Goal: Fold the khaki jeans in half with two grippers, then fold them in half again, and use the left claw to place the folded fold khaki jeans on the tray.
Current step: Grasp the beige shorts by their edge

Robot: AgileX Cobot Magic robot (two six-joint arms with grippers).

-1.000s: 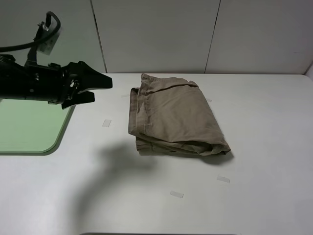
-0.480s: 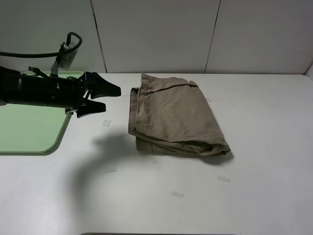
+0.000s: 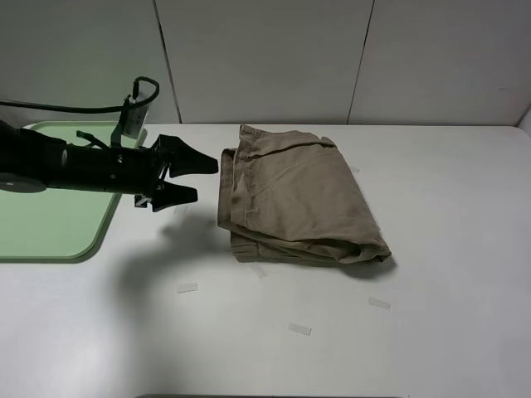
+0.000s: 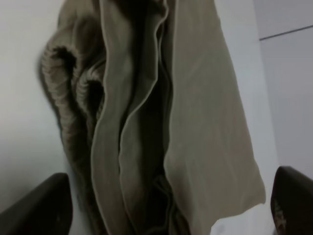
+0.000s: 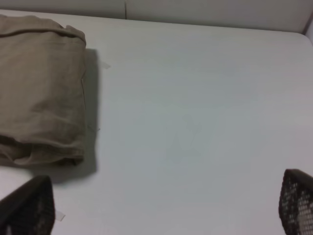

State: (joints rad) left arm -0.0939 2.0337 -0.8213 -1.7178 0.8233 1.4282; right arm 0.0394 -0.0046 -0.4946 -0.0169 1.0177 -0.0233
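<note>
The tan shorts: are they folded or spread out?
Folded: the khaki jeans lie in a compact bundle, and the left wrist view shows several stacked layers.

Robotics lab or test bench, by the look of it. A white surface (image 3: 448, 274) fills most of the view, backed by a plain pale panelled wall (image 3: 265, 58) with thin dark seams. Short strips of clear tape (image 3: 299, 329) are stuck at scattered spots on the surface. A black jointed robot arm (image 3: 75, 166) reaches in from the left, with a loose black cable (image 3: 83, 108) running above it. Props are sparse: one mint-green tray (image 3: 58, 228) and one folded pair of khaki jeans (image 3: 290, 195). Lighting is flat and even.
</note>
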